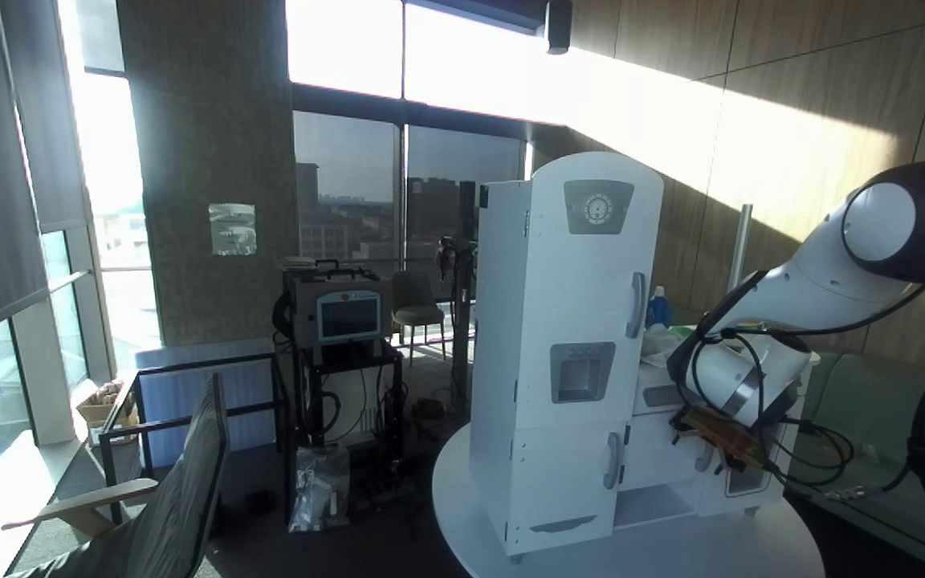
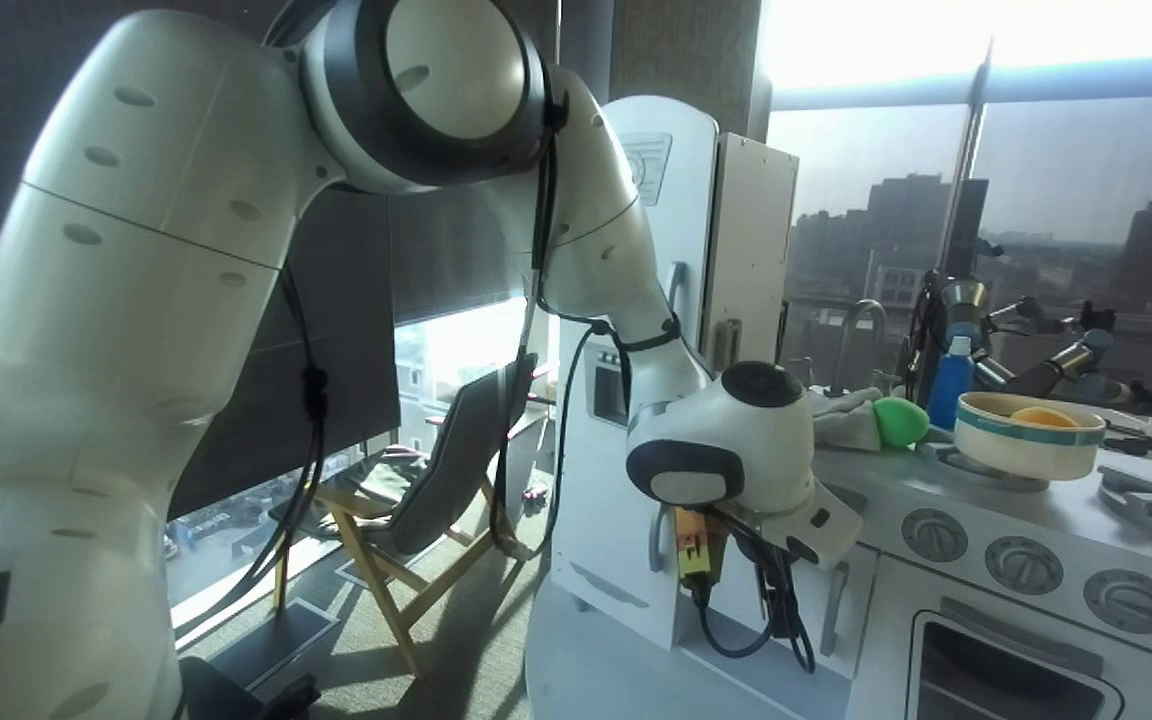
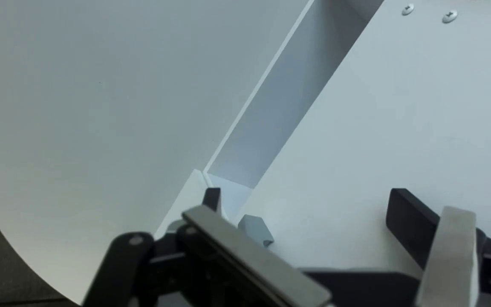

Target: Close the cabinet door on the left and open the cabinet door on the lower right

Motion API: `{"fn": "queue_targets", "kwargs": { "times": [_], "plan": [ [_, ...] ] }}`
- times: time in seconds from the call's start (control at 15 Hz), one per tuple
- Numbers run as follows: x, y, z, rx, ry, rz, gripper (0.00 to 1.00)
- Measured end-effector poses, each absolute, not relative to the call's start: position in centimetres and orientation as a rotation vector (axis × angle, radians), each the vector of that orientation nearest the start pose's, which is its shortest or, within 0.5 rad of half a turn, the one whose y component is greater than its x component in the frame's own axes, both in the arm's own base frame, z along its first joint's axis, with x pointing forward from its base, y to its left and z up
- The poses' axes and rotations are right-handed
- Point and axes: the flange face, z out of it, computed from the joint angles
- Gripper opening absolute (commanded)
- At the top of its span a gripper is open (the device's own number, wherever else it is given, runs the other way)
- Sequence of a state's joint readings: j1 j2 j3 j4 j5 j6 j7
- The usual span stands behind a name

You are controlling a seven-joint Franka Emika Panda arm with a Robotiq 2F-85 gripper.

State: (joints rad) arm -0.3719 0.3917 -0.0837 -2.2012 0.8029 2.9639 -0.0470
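Note:
The white tall cabinet on the left has an upper door (image 1: pixel 591 289) and a lower door (image 1: pixel 563 482); both look shut. The lower right cabinet door (image 1: pixel 659 453) is a white panel above an open shelf and looks shut. Its grey handle (image 2: pixel 834 605) also shows in the wrist view (image 3: pixel 256 230), partly hidden by a finger. My gripper (image 3: pixel 307 204) is open, its fingers spread in front of this door panel. The handle's end lies between the fingers, close to the left-hand one; I cannot tell whether they touch. Exterior views mostly hide the fingertips.
The open shelf (image 3: pixel 279 106) lies below the door. An oven (image 2: pixel 1016 650) with knobs stands beside it. On the counter are a bowl (image 2: pixel 1026 450), a green object (image 2: pixel 901 422) and a blue bottle (image 2: pixel 951 385). The white round table (image 1: pixel 591 558) carries the kitchen. Cables hang from the wrist.

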Motion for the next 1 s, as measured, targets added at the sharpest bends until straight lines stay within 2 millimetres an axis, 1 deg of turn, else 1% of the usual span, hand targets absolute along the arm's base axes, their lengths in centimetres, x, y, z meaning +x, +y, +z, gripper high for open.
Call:
{"fn": "queue_targets", "kwargs": {
  "times": [0.13,0.27,0.47,0.6,0.73,0.87,1.0],
  "plan": [
    [49.0,-29.7,23.1,-2.470,1.591,-0.596,1.00],
    [48.2,-30.3,22.7,-2.571,1.528,-0.566,1.00],
    [45.8,-31.0,21.5,-2.762,1.401,-0.485,1.00],
    [44.1,-30.7,20.6,-2.873,1.287,-0.420,1.00],
    [42.9,-29.6,20.0,-2.967,1.148,-0.359,1.00],
    [42.1,-27.7,19.5,-3.054,0.978,-0.305,1.00],
    [41.6,-25.5,19.5,-3.122,0.813,-0.295,1.00]
  ]
}}
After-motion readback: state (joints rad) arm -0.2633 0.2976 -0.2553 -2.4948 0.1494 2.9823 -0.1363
